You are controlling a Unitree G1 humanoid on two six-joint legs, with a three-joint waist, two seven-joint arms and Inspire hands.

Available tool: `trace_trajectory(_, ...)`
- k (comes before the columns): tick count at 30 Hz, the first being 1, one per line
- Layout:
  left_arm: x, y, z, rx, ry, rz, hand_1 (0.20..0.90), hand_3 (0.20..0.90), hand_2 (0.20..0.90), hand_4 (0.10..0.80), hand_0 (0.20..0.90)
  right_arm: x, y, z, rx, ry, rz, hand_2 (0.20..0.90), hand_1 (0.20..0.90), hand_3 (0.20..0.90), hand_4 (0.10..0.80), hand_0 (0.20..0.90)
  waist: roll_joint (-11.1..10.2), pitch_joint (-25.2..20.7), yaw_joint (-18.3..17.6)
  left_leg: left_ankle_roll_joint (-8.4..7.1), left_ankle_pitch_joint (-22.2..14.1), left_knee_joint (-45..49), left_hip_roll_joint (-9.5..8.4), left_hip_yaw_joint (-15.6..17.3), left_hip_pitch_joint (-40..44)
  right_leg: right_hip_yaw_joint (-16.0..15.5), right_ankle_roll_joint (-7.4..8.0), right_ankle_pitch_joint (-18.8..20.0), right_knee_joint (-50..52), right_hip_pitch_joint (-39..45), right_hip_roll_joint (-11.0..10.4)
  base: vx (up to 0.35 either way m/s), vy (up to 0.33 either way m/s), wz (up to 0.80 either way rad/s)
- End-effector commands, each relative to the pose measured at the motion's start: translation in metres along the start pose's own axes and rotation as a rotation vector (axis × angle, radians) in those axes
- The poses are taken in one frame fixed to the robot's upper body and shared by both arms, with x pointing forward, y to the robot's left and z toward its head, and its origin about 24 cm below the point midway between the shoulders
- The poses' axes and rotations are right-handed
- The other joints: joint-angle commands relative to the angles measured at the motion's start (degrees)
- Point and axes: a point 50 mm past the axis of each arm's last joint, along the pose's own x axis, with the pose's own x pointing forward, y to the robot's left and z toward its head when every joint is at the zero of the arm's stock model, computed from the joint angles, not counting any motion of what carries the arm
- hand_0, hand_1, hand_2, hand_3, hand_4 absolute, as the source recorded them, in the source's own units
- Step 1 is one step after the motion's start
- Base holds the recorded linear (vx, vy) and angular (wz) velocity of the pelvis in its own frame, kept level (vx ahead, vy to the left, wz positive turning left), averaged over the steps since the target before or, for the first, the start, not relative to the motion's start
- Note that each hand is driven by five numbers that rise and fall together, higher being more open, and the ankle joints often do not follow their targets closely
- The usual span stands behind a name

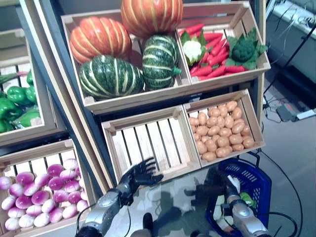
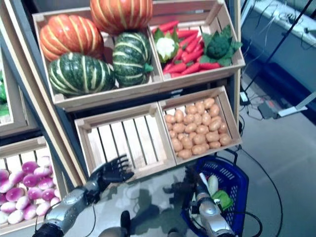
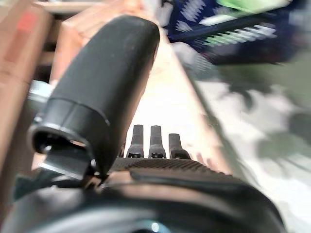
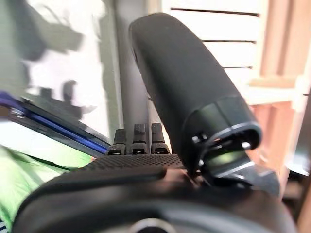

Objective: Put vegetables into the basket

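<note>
A blue plastic basket (image 1: 257, 174) hangs low at the right, beside my right forearm, with a white vegetable (image 2: 212, 184) and a green one (image 2: 223, 200) inside. My right hand (image 1: 210, 190) is just left of the basket's rim, its fingers straight and holding nothing; its wrist view shows the thumb (image 4: 184, 87) past the blue rim (image 4: 53, 128). My left hand (image 1: 138, 177) is open with fingers spread, in front of an empty slatted crate (image 1: 148, 143). Potatoes (image 1: 219, 131) fill the crate to its right.
The upper shelf holds orange pumpkins (image 1: 98, 37), striped green squashes (image 1: 111, 76), a cauliflower (image 1: 192, 49), red peppers (image 1: 215, 54) and broccoli (image 1: 244, 49). Left crates hold purple turnips (image 1: 34, 195) and green peppers (image 1: 12, 106). Grey floor lies below.
</note>
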Motion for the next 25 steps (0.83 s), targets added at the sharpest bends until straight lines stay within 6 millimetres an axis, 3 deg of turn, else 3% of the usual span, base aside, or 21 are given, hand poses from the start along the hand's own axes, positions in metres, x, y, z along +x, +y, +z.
trace_trajectory(1, 0.013, -0.008, -0.001, 0.107, 0.022, -0.025, 0.900, 0.900, 0.900, 0.800, 0.900, 0.002, -0.006, -0.015, -0.088, 0.089, 0.042, 0.900, 0.900, 0.900, 0.800, 0.900, 1.2, -1.7, 0.2, -2.73, -3.3, -2.7, 2.96, 1.7, 3.7, -1.3, 0.57, 12.5, -6.7, -3.2, -2.4, -0.010, 0.030, -0.02)
trace_trajectory(7, 0.010, 0.006, -0.049, 0.206, 0.262, 0.076, 0.900, 0.900, 0.900, 0.800, 0.900, -0.006, -0.003, -0.065, -0.099, 0.350, 0.034, 0.900, 0.900, 0.900, 0.800, 0.900, 1.3, -2.5, 0.0, -2.60, -3.6, -2.8, 3.04, 2.7, 4.8, -1.2, 1.08, 12.8, -7.5, -2.4, -2.9, -0.025, 0.008, -0.04)
trace_trajectory(16, -0.019, 0.016, -0.112, 0.285, 0.585, 0.210, 0.900, 0.900, 0.900, 0.800, 0.900, -0.015, 0.002, -0.091, -0.023, 0.485, 0.002, 0.900, 0.900, 0.900, 0.800, 0.900, 2.3, -3.5, -0.5, -2.19, -4.6, -3.1, 2.98, 2.0, 6.9, -0.2, 0.81, 11.7, -8.1, -0.3, -2.5, 0.024, 0.000, -0.06)
trace_trajectory(25, -0.027, 0.017, -0.123, 0.274, 0.633, 0.222, 0.900, 0.900, 0.900, 0.800, 0.900, -0.014, 0.005, -0.089, -0.024, 0.461, 0.014, 0.900, 0.900, 0.900, 0.800, 0.900, 2.6, -4.6, -0.6, -2.31, -5.0, -3.1, 3.42, 1.9, 7.9, -0.1, 0.45, 10.8, -7.9, 0.4, -2.2, 0.021, -0.008, 0.00)
